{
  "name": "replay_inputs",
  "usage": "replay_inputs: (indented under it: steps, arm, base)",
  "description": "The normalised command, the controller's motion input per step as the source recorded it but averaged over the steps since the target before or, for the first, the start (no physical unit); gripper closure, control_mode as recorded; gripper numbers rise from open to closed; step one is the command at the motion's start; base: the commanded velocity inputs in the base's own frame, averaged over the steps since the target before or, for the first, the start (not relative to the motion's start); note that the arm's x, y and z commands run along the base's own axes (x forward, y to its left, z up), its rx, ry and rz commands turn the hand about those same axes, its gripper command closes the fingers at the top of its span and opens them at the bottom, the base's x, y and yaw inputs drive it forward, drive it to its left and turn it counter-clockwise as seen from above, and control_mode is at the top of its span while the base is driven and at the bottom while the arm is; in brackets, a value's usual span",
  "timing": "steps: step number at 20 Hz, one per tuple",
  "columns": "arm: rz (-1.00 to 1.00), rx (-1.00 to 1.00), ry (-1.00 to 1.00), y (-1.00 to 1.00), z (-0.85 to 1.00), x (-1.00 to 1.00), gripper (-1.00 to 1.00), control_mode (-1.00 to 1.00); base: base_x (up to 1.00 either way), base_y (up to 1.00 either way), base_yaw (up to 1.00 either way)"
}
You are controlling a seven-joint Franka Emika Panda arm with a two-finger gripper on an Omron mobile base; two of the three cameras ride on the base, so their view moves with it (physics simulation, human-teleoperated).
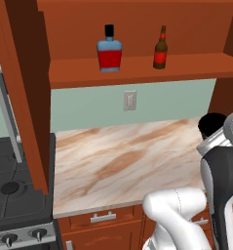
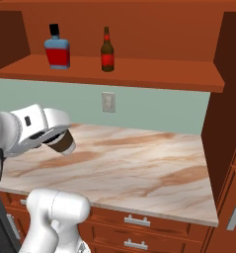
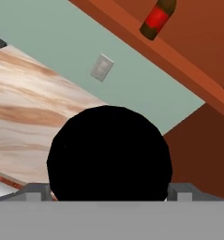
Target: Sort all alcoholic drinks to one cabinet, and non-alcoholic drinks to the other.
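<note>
The arm (image 1: 179, 215) is glossy white with rounded, tube-like links that swell into bulbous elbows. In the left base view, to the right of the wall outlet (image 1: 130, 100), 1 upright link shows a wide dark grey to black panel edged in white, topped by a pale grey rounded cap and a short silvery metallic collar. In the right base view, left of that outlet, the forearm is a fat white cylinder with a small dark rectangular marking on its side and a darker band underneath at the wrist. A black strip runs down the link at the left edge.
</note>
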Motion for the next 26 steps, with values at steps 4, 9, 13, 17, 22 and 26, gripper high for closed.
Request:
replay_inputs:
  steps: [4,9,13,17,22,26]
  arm:
    - [0.0,0.0,0.0,0.0,0.0,0.0,1.0,1.0]
    - [0.0,0.0,0.0,0.0,0.0,0.0,1.0,1.0]
    - [0.0,0.0,0.0,0.0,0.0,0.0,1.0,1.0]
    - [0.0,0.0,0.0,0.0,0.0,0.0,1.0,1.0]
    - [0.0,0.0,0.0,0.0,0.0,0.0,1.0,1.0]
    - [0.0,0.0,0.0,0.0,0.0,0.0,1.0,1.0]
  base:
    - [0.0,0.03,0.0]
    - [-0.26,0.0,0.0]
    - [-0.56,0.0,0.0]
    - [-0.7,0.0,0.0]
    - [-0.75,0.0,0.0]
    - [-0.75,0.0,0.0]
